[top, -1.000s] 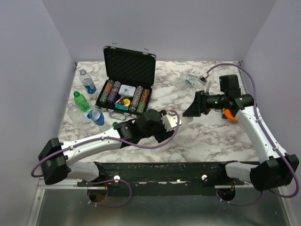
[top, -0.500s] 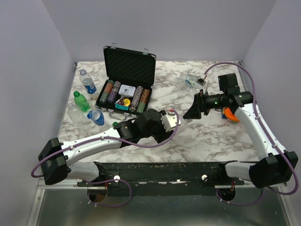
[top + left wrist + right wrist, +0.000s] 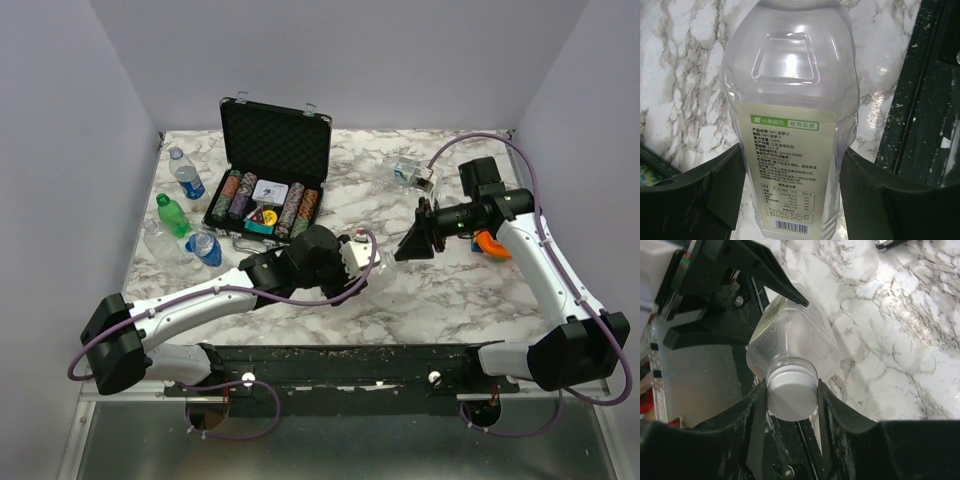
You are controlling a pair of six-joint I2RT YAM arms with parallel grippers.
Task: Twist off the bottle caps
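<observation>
My left gripper (image 3: 790, 205) is shut on a clear bottle (image 3: 790, 100) with a pale label, its fingers pressing the body from both sides. In the top view this gripper (image 3: 357, 258) holds the bottle out towards the right arm, above the table's near middle. The bottle's white cap (image 3: 792, 392) faces the right wrist camera, and my right gripper (image 3: 792, 397) is shut on it, one finger on each side. From above, the right gripper (image 3: 408, 246) meets the bottle's neck end. Behind the bottle (image 3: 795, 342) the left gripper's black fingers (image 3: 765, 275) show.
An open black chip case (image 3: 272, 170) stands at the back centre. Left of it are a blue-labelled bottle (image 3: 186, 176), a green bottle (image 3: 172, 216) and a lying blue-labelled bottle (image 3: 205, 249). Another clear bottle (image 3: 412, 172) lies at the back right, near an orange object (image 3: 487, 243).
The right gripper has come down and left onto the bottle's neck end and closed on the cap. The left gripper has barely moved, still holding the bottle.
</observation>
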